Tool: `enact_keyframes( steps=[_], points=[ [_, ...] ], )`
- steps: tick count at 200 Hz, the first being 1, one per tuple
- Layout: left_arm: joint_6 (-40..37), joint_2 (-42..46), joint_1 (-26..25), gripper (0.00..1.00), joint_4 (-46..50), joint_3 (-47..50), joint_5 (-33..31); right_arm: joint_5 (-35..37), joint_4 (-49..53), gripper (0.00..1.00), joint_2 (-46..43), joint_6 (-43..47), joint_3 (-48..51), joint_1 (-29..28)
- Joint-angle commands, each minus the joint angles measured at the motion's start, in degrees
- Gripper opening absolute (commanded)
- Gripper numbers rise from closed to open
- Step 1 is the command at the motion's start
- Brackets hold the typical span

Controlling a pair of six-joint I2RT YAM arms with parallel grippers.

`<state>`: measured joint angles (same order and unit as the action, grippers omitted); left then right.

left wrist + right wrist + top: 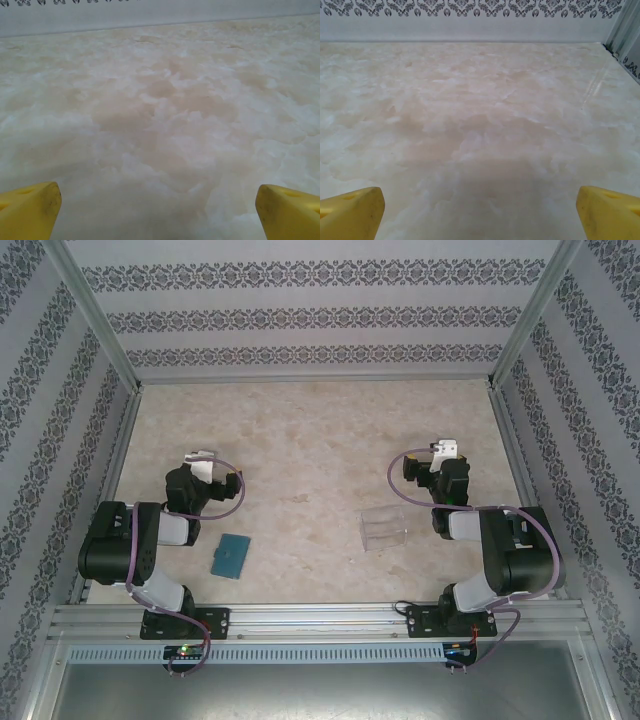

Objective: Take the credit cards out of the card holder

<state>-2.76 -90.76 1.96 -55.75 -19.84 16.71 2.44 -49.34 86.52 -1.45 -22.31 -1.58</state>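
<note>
Card holder (231, 556): a small teal rectangle lying flat on the marbled tabletop (310, 430), near the front edge and left of centre. It sits just ahead of my left arm's base and beside that arm's folded elbow, touching nothing. From above I cannot tell whether it is folded shut or what it contains.

Clear plastic box (384, 529): it stands on the table right of centre, well apart from the card holder and close to my right arm's forearm.

Left gripper (203, 457): it is positioned beyond the card holder, towards the far wall, and is not in contact with it. In the left wrist view, the left gripper (159, 212) has its yellow fingers (30, 207) at the two lower corners, spread wide, with bare table between them.

Right gripper (445, 450): it is positioned beyond the clear box, on the right side of the table. In the right wrist view, the right gripper (480, 212) has its yellow fingers (350, 210) equally far apart, with bare marbled surface between them and the patterned wall (470, 10) ahead.

Both my hands hold nothing.
</note>
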Motion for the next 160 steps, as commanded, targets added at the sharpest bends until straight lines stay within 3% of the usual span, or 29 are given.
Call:
enact_keyframes(
  steps=[1, 160],
  points=[
    [-0.14, -0.04, 0.46, 1.00, -1.06, -0.58, -0.60, -0.89, -1.36, 0.98, -0.07, 0.27, 0.07, 0.54],
    [0.31, -0.10, 0.42, 1.00, -0.20, -1.07, -1.06, -0.90, -1.36, 0.98, -0.07, 0.25, 0.07, 0.53]
  ],
)
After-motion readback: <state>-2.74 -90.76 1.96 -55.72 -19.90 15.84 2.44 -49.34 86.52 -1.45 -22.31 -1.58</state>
